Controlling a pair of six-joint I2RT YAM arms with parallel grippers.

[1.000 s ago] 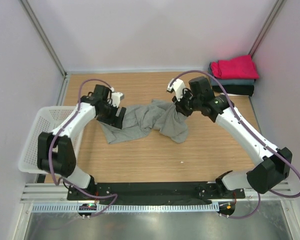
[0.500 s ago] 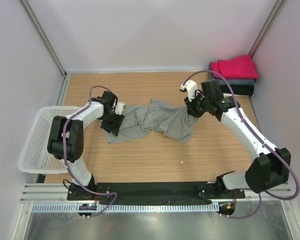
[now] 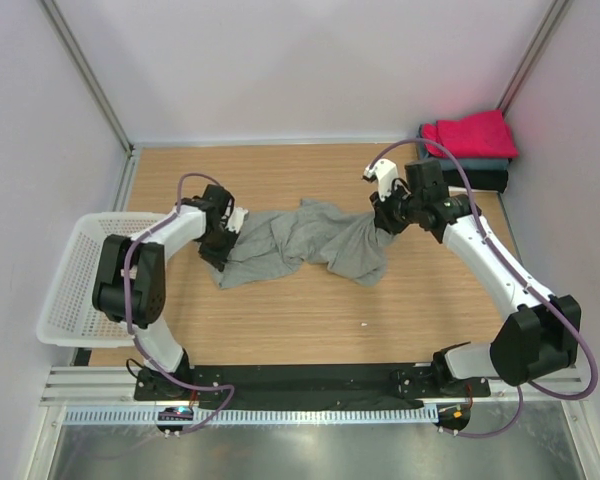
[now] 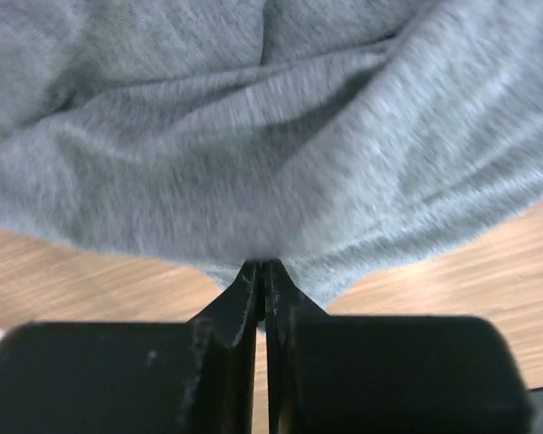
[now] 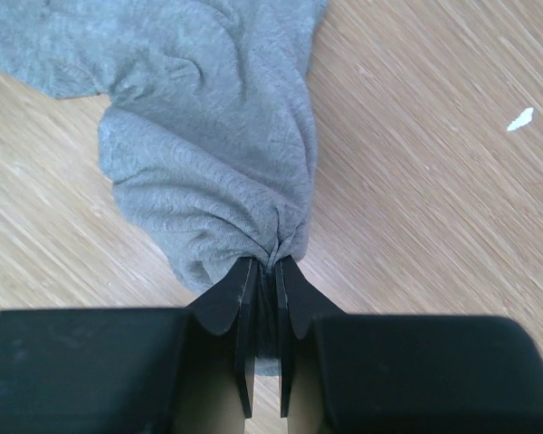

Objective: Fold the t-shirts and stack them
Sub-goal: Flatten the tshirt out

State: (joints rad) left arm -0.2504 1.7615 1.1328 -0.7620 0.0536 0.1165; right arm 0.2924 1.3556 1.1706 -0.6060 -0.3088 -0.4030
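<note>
A large heather-grey t-shirt (image 3: 300, 245) lies crumpled and stretched across the middle of the wooden table. My left gripper (image 3: 218, 252) is at its left end, jaws pressed together on the hem (image 4: 262, 264), and the grey cloth (image 4: 271, 136) fills the view above. My right gripper (image 3: 380, 222) is shut on a bunched fold at the shirt's right end (image 5: 269, 262); the rest of the shirt (image 5: 208, 136) trails away over the wood. In the back right corner sits a folded stack: magenta-red t-shirt (image 3: 470, 133) on top, slate-blue one (image 3: 480, 163) under it, black one (image 3: 475, 180) at the bottom.
A white plastic mesh basket (image 3: 65, 290) stands at the table's left edge, close to the left arm. A small white speck (image 3: 365, 324) lies on the bare wood in front of the shirt. Walls close the table in at the back and sides.
My left gripper has gone from open to shut on the shirt's left edge. The right gripper carried its end of the shirt a little to the right and is still moving.
</note>
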